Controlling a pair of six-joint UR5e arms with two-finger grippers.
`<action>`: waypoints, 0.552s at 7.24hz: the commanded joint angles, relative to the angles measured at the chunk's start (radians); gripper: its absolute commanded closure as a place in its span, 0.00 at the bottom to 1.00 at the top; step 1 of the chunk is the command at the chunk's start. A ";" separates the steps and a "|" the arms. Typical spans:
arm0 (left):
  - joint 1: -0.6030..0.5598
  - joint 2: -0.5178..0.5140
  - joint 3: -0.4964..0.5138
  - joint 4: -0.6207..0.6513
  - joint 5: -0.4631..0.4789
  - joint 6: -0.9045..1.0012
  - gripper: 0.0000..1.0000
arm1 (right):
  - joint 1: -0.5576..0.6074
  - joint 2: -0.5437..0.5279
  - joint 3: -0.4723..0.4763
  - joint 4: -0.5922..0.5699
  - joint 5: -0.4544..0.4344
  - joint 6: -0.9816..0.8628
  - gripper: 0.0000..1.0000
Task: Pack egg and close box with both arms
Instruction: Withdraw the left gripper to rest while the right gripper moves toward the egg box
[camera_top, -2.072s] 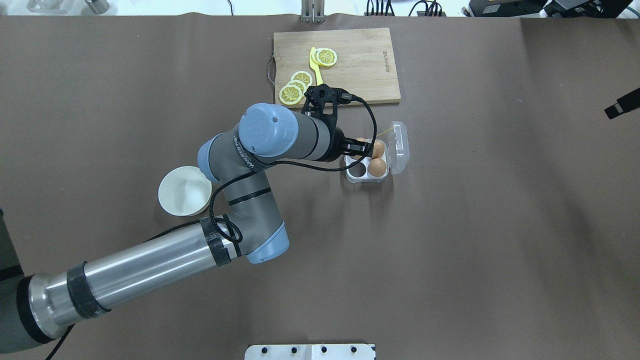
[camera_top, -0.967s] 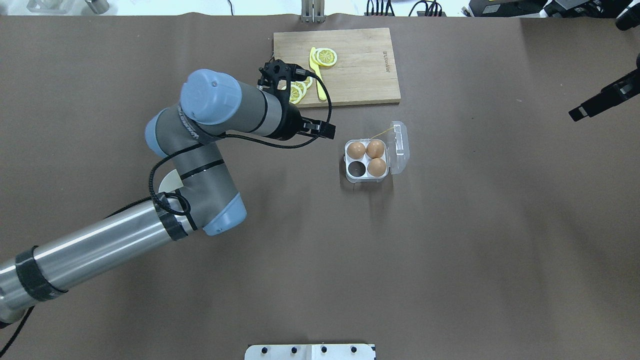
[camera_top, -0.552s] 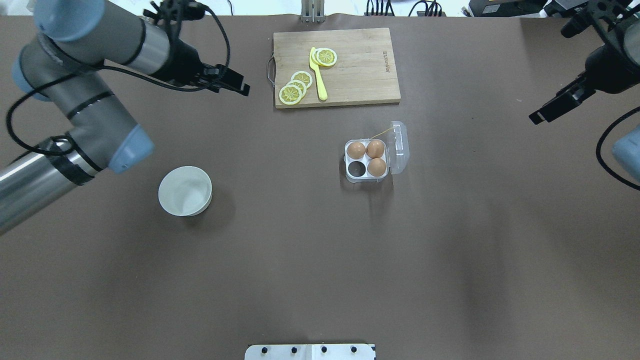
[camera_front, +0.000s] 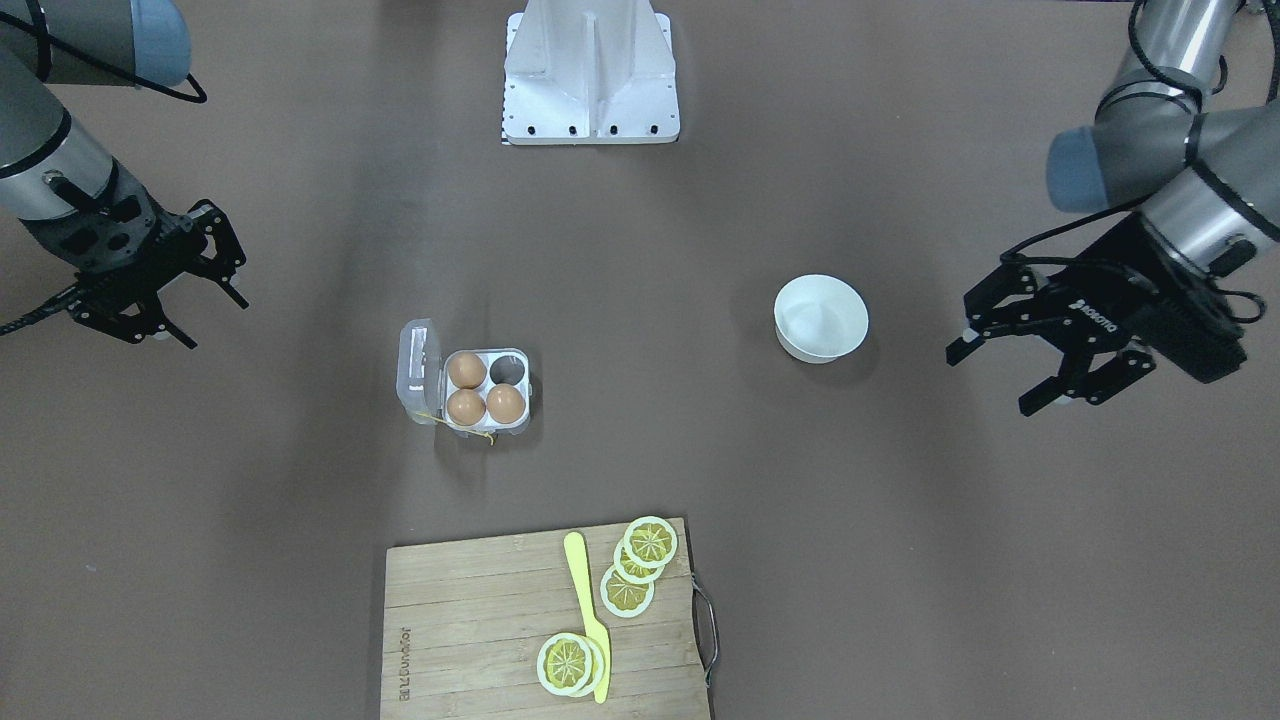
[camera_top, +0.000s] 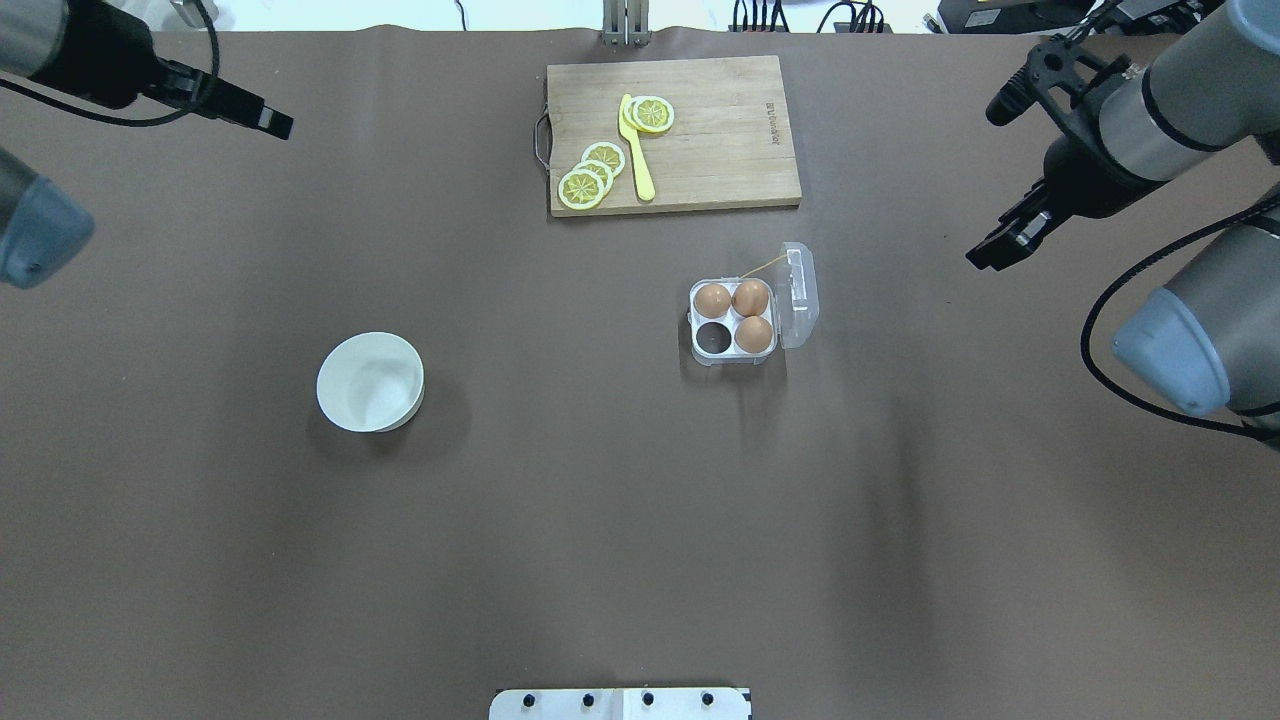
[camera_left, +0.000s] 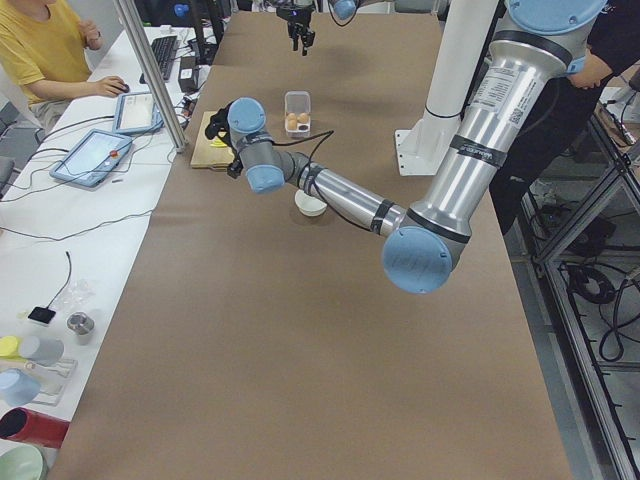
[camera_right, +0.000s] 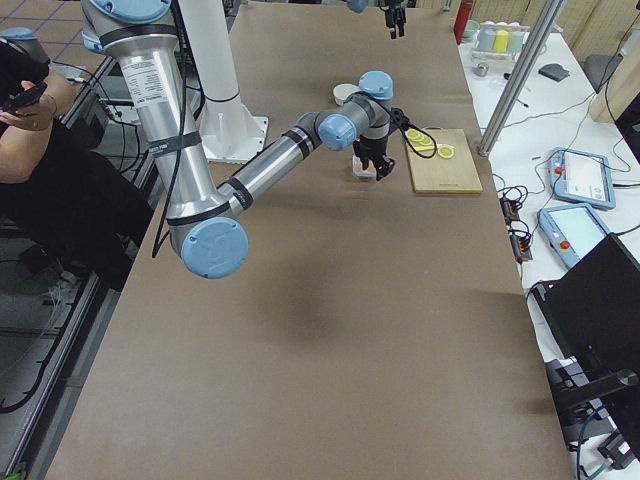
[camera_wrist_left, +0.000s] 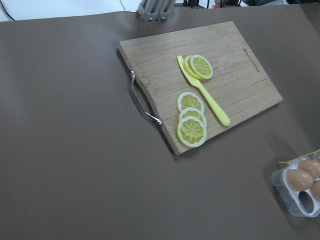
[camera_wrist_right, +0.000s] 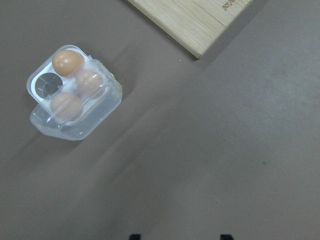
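Note:
The clear box (camera_top: 700, 318) sits mid-table with its lid (camera_top: 799, 290) open and standing on its right side. Three brown eggs fill three cells; the egg (camera_top: 712, 299) lies in the back-left cell, and the front-left cell is empty. The box also shows in the front view (camera_front: 522, 384), the left wrist view (camera_wrist_left: 299, 204) and the right wrist view (camera_wrist_right: 95, 117). My left gripper (camera_top: 268, 119) is open and empty, far left at the table's back, also in the front view (camera_front: 992, 380). My right gripper (camera_top: 992, 252) is open and empty, to the right of the box, also in the front view (camera_front: 215, 322).
A white bowl (camera_top: 370, 382) stands left of the box. A wooden cutting board (camera_top: 720, 140) with lemon slices (camera_top: 583, 187) and a yellow knife (camera_top: 636, 150) lies behind the box. The robot's white base (camera_front: 590, 70) is at the near edge.
My left gripper let go of the egg in the back-left cell and swung away to the far back left. My right arm came in from the right edge towards the box.

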 joint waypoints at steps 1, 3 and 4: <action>-0.076 0.089 -0.001 0.003 -0.027 0.154 0.11 | -0.042 0.042 -0.044 -0.002 -0.011 -0.011 0.48; -0.101 0.124 -0.001 0.004 -0.027 0.207 0.11 | -0.109 0.106 -0.100 -0.004 -0.102 -0.009 0.53; -0.101 0.129 -0.003 0.003 -0.027 0.208 0.11 | -0.122 0.123 -0.116 -0.005 -0.132 -0.009 0.54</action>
